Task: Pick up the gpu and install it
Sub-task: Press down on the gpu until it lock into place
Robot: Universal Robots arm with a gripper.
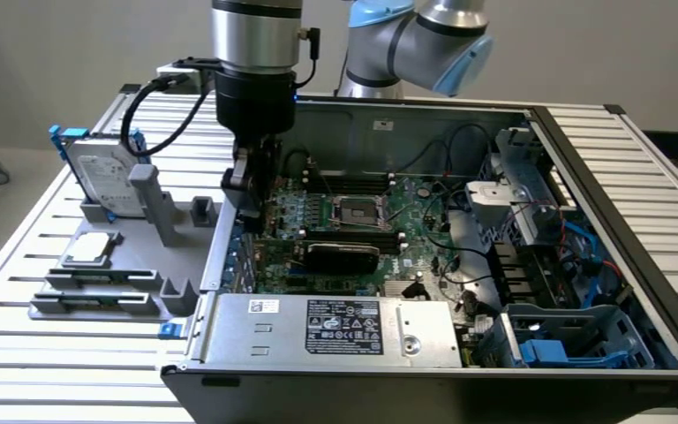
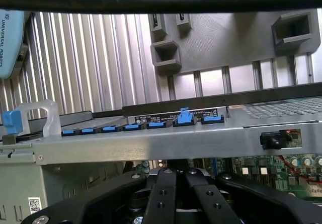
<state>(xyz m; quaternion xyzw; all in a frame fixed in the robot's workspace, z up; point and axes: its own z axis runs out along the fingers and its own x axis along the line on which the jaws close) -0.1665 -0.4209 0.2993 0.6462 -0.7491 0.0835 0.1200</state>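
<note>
Exterior view: the gripper (image 1: 248, 199) hangs just inside the case wall (image 1: 215, 265), its fingers pressed together. The gpu (image 1: 339, 256), by my reading the black card on the board, lies below them and to the exterior view's right, its long axis running away from that wall.

Wrist view: the gripper (image 2: 176, 179) is closed tight near the blue clips (image 2: 185, 117). What lies under the fingertips is hidden.

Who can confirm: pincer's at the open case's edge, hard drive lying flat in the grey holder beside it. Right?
Not flat: the hard drive stands upright in the grey holder, as the exterior view shows. The pincer is at the open case's edge, as you say.
</note>
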